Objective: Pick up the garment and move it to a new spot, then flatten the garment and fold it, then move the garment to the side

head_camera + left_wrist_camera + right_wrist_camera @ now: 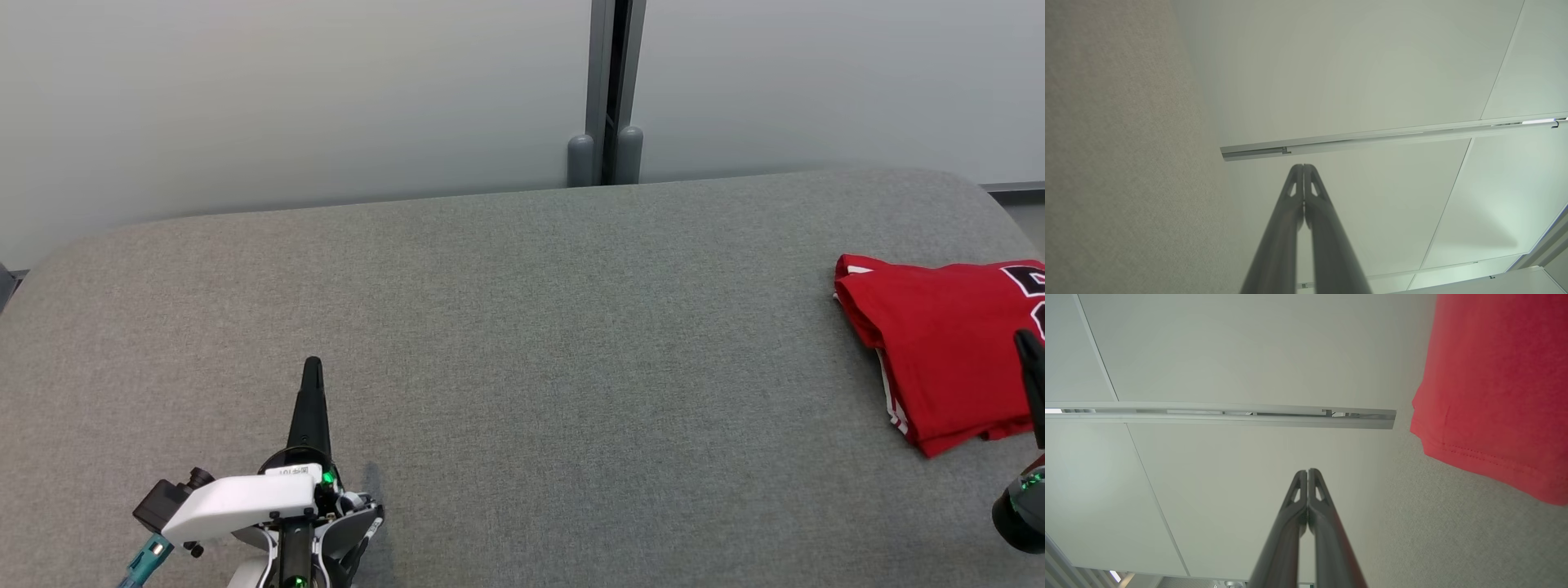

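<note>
A wide counter covered in grey woven fabric, with rounded far corners. A folded red garment with white trim and dark lettering lies flat on it near the right end, cut off by the picture's edge.

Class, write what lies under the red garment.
The red garment rests on the grey padded surface. Its own folded lower layers show at the edges; anything beneath them is covered.
</note>
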Available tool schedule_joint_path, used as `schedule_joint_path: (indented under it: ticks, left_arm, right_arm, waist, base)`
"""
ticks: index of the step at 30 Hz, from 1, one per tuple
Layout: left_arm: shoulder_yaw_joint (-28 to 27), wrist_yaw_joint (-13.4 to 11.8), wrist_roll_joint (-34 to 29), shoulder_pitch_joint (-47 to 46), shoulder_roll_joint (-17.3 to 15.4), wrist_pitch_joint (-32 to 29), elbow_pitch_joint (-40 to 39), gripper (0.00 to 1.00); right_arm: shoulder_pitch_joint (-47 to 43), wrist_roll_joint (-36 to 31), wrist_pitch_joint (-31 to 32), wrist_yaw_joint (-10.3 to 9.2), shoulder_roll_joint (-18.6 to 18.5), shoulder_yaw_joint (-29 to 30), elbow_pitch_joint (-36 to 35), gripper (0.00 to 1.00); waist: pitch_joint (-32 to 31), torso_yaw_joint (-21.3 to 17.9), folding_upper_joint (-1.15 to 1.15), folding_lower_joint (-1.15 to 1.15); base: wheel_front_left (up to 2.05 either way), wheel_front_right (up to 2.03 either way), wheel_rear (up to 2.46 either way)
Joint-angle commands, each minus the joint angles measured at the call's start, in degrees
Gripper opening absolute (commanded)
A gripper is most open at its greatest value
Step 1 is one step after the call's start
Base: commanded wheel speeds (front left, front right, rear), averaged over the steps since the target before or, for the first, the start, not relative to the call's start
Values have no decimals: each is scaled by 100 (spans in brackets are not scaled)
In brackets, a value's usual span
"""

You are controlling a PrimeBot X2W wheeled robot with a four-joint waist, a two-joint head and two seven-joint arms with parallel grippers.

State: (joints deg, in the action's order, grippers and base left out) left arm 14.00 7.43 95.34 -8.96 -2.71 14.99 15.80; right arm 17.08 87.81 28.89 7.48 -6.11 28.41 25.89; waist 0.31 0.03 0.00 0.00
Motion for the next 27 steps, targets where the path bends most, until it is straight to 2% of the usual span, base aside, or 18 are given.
schedule_joint_path:
  ticks: [1, 27]
  left_arm:
    - [-5, 26, -9, -86, -17, 13, 8, 0]
    - [-5, 26, -9, -85, -17, 13, 5, 0]
  right_arm:
    - [20, 38, 7, 1, -43, -6, 6, 0]
    - [0, 71, -30, 1, -68, -44, 8, 0]
  waist:
    - [0, 0, 0, 0]
    - [0, 0, 0, 0]
  base:
    - [0, 0, 0]
    - [0, 0, 0]
